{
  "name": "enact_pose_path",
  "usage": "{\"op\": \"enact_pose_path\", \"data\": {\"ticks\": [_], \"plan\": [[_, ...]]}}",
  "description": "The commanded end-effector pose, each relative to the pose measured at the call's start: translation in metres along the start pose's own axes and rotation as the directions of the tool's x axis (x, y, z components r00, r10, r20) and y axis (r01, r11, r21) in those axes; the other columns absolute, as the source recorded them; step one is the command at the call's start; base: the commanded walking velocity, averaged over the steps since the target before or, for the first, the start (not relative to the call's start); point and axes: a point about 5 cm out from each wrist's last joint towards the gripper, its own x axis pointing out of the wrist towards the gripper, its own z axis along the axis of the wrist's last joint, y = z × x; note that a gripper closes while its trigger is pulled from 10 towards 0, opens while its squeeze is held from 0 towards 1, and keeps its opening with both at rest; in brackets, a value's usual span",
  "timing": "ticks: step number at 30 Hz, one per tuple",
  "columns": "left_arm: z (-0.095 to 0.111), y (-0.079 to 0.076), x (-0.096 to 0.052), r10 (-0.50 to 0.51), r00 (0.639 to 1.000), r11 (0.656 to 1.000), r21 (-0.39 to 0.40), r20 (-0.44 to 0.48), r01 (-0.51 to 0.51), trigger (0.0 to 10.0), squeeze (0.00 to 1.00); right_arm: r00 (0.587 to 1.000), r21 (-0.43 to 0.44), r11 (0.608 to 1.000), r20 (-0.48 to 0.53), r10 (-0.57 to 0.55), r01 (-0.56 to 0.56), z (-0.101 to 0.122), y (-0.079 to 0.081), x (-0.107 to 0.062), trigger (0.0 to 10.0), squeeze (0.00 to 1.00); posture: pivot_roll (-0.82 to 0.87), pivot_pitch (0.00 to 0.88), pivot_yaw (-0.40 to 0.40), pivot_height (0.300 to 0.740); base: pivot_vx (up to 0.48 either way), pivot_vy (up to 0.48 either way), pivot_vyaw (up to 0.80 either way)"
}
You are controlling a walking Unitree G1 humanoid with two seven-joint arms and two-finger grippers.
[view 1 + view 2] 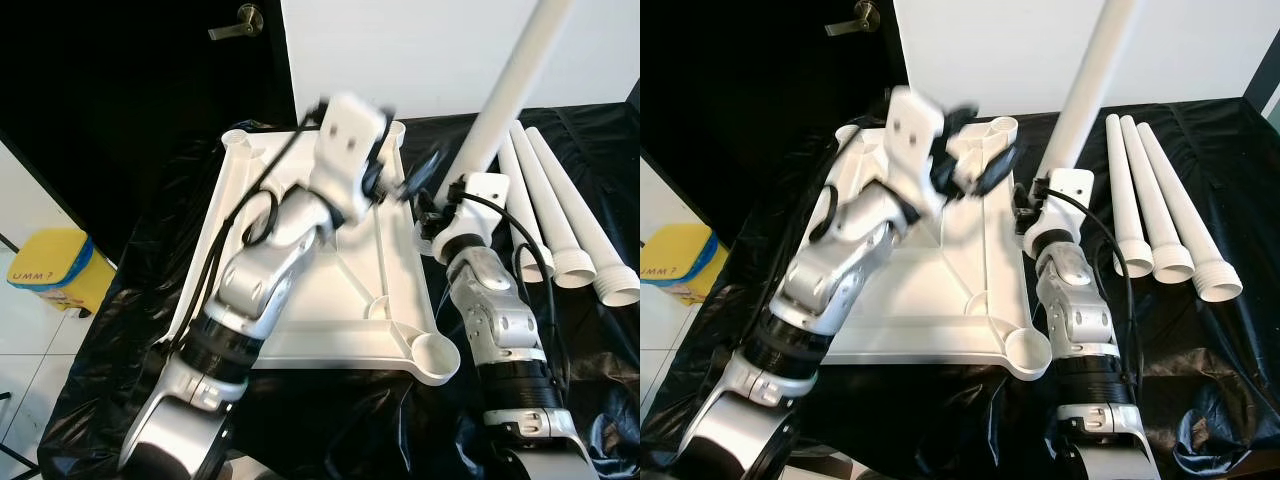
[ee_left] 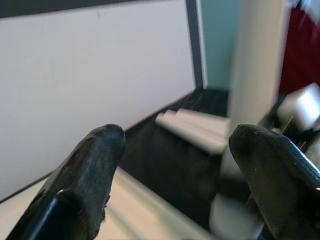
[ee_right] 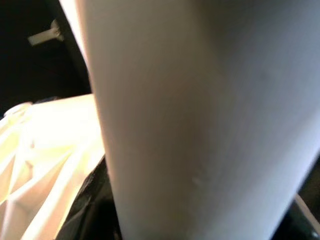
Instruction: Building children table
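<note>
A black plastic sheet [image 1: 120, 330] covers the work table in front of a white wall [image 1: 420, 50] and a dark door with a brass lever handle [image 1: 238, 22]; a yellow bin [image 1: 50, 268] stands off to the robot's left on white tiles. In the middle of the sheet lies the white tabletop [image 1: 340, 300], underside up, with a round socket at each visible corner. To its right, three white table legs [image 1: 560, 220] lie side by side on the sheet, touching one another, their wider threaded ends toward the robot. The right hand [image 1: 440, 205] is clenched around a fourth leg [image 1: 510, 90], holding it tilted up beside the right edge of the tabletop, its upper end running out of the picture. The left hand [image 2: 175, 165] hovers released above the far edge of the tabletop, its fingers [image 2: 85, 170] spread wide, pointing toward the held leg.
</note>
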Motion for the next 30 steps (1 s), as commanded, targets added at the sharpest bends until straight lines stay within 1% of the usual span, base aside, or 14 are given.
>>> {"op": "enact_pose_path", "data": {"ticks": [1,3,5,7,8,12,15,16,20,22,24,25,28,30], "plan": [[0.001,-0.005,0.000,-0.078,0.997,0.996,0.033,0.011,0.078,10.0,0.00,0.999,0.015,1.000,0.034,0.015,-0.016,0.006,0.003,-0.001,10.0,0.00,-0.08,0.058,0.075,0.740,0.000,0.000,0.00],[-0.005,-0.006,-0.003,-0.078,0.997,0.996,0.053,-0.008,0.078,10.0,0.00,0.999,0.020,1.000,0.035,0.024,-0.024,0.006,0.002,-0.003,10.0,0.00,-0.08,0.057,0.074,0.740,0.000,0.000,0.00],[-0.022,-0.008,-0.018,-0.090,0.994,0.991,0.098,-0.065,0.096,10.0,0.00,0.998,0.016,0.999,0.045,0.036,-0.036,0.005,0.001,-0.010,10.0,0.00,-0.09,0.056,0.074,0.740,0.000,0.000,0.00],[-0.034,-0.010,-0.030,-0.117,0.987,0.985,0.114,-0.113,0.130,10.0,0.00,0.998,0.009,0.999,0.051,0.041,-0.041,0.004,0.001,-0.016,10.0,0.00,-0.09,0.054,0.070,0.740,0.000,0.000,0.00],[-0.041,-0.010,-0.038,-0.144,0.979,0.981,0.106,-0.147,0.160,10.0,0.00,0.998,0.004,0.999,0.047,0.043,-0.044,0.002,0.000,-0.020,10.0,0.00,-0.09,0.054,0.070,0.740,0.000,0.000,0.00],[-0.046,-0.011,-0.046,-0.176,0.970,0.979,0.069,-0.165,0.190,10.0,0.00,0.998,-0.009,0.999,0.041,0.046,-0.045,0.000,-0.001,-0.023,10.0,0.00,-0.09,0.054,0.069,0.740,0.000,0.000,0.00],[-0.060,-0.011,-0.060,-0.227,0.942,0.970,0.031,-0.246,0.242,10.0,0.00,0.998,-0.028,0.999,0.030,0.048,-0.047,-0.003,-0.006,-0.027,10.0,0.00,-0.09,0.052,0.067,0.740,0.000,0.000,0.00],[-0.060,-0.011,-0.060,-0.227,0.942,0.970,0.031,-0.246,0.242,10.0,0.00,0.998,-0.028,0.999,0.030,0.048,-0.047,-0.003,-0.006,-0.027,10.0,0.00,-0.09,0.052,0.067,0.740,0.000,0.000,0.00],[-0.075,-0.016,-0.078,-0.314,0.885,0.940,0.019,-0.344,0.341,10.0,0.00,0.998,-0.050,0.998,0.032,0.049,-0.047,-0.001,-0.014,-0.028,10.0,0.00,-0.09,0.048,0.067,0.740,0.000,0.000,0.00],[-0.075,-0.016,-0.078,-0.314,0.885,0.940,0.019,-0.344,0.341,10.0,0.00,0.998,-0.050,0.998,0.032,0.049,-0.047,-0.001,-0.014,-0.028,10.0,0.00,-0.09,0.048,0.067,0.740,0.000,0.000,0.00],[-0.080,-0.020,-0.085,-0.355,0.853,0.921,0.012,-0.384,0.389,10.0,0.00,0.998,-0.059,0.997,0.034,0.048,-0.046,0.000,-0.016,-0.027,10.0,0.00,-0.09,0.048,0.068,0.740,0.000,0.000,0.00],[-0.080,-0.020,-0.085,-0.355,0.853,0.921,0.012,-0.384,0.389,10.0,0.00,0.998,-0.059,0.997,0.034,0.048,-0.046,0.000,-0.016,-0.027,10.0,0.00,-0.09,0.048,0.068,0.740,0.000,0.000,0.00],[-0.093,-0.022,-0.092,-0.362,0.807,0.903,0.040,-0.467,0.428,10.0,0.00,0.998,-0.064,0.997,0.035,0.051,-0.049,0.001,-0.015,-0.028,10.0,0.00,-0.09,0.050,0.067,0.740,0.000,0.000,0.00],[-0.093,-0.022,-0.092,-0.362,0.807,0.903,0.040,-0.467,0.428,10.0,0.00,0.998,-0.064,0.997,0.035,0.051,-0.049,0.001,-0.015,-0.028,10.0,0.00,-0.09,0.050,0.067,0.740,0.000,0.000,0.00]]}}
